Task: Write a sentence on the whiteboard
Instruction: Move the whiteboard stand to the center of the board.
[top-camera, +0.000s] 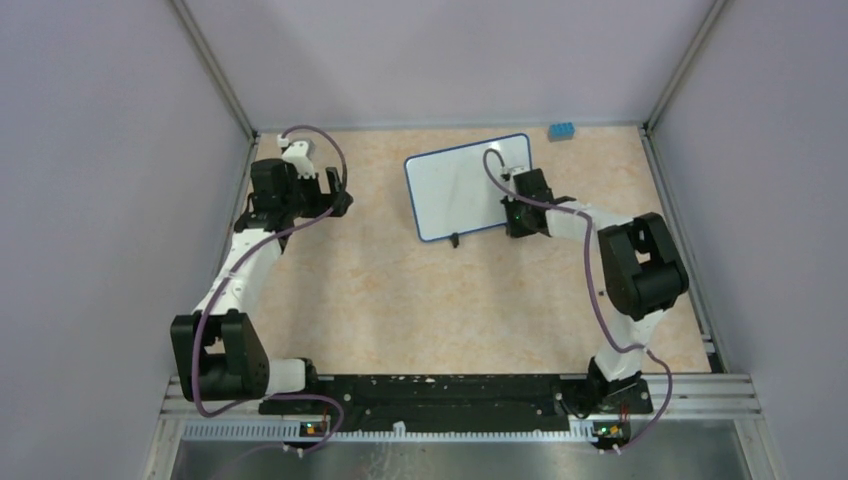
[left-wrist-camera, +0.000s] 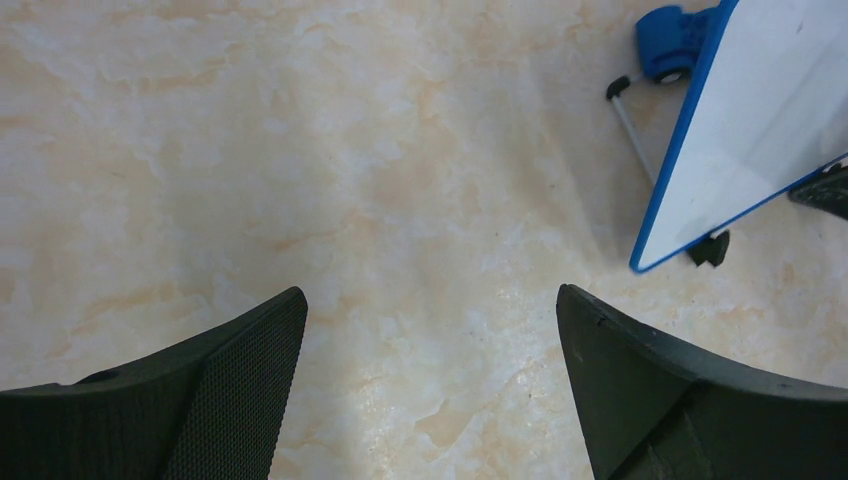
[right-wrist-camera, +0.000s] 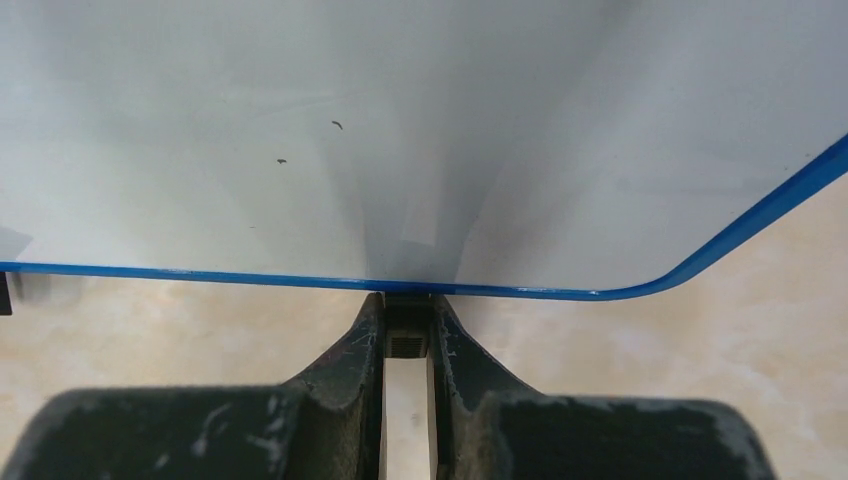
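Right gripper (right-wrist-camera: 407, 312): we see its jaws pinched narrow on a small black piece under the blue lower frame of the whiteboard (right-wrist-camera: 300, 130) | whiteboard: askew, toward 12 o'clock on the table (top-camera: 400, 300) | left gripper (left-wrist-camera: 430, 295): spread wide, holding nothing, at the board's 9 o'clock | blue block (top-camera: 561, 131): at its 1 o'clock

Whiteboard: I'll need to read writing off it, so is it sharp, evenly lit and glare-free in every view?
Top external: whiteboard sharp, evenly lit, but for a small glare spot near its upper right. Left wrist: sharp, but only part shows at the right edge. Right wrist: sharp and glare-free, but grey shadow bands fan up from the right gripper across it.
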